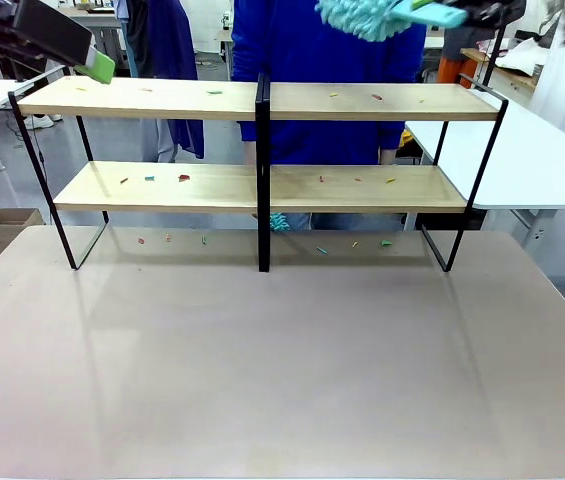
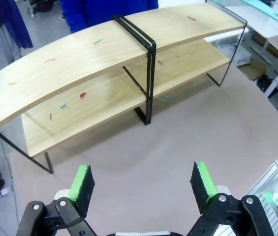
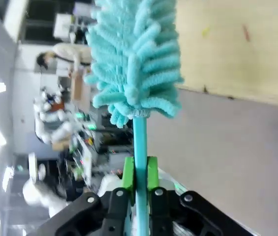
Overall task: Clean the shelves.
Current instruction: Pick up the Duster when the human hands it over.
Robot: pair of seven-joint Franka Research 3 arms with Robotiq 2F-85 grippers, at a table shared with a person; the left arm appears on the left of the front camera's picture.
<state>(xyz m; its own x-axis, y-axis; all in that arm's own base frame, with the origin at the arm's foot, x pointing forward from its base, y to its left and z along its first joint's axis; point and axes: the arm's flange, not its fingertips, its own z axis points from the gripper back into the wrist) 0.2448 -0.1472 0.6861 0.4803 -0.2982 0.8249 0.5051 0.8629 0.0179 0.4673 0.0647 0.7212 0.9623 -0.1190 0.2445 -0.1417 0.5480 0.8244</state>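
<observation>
Table with scraps, person behind shelves

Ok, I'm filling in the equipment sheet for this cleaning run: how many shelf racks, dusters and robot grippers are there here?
Shelves: 2
Teal dusters: 2
Grippers: 2 (left gripper, fingers apart and empty; right gripper, fingers shut on a duster's handle)
Total: 6
</observation>
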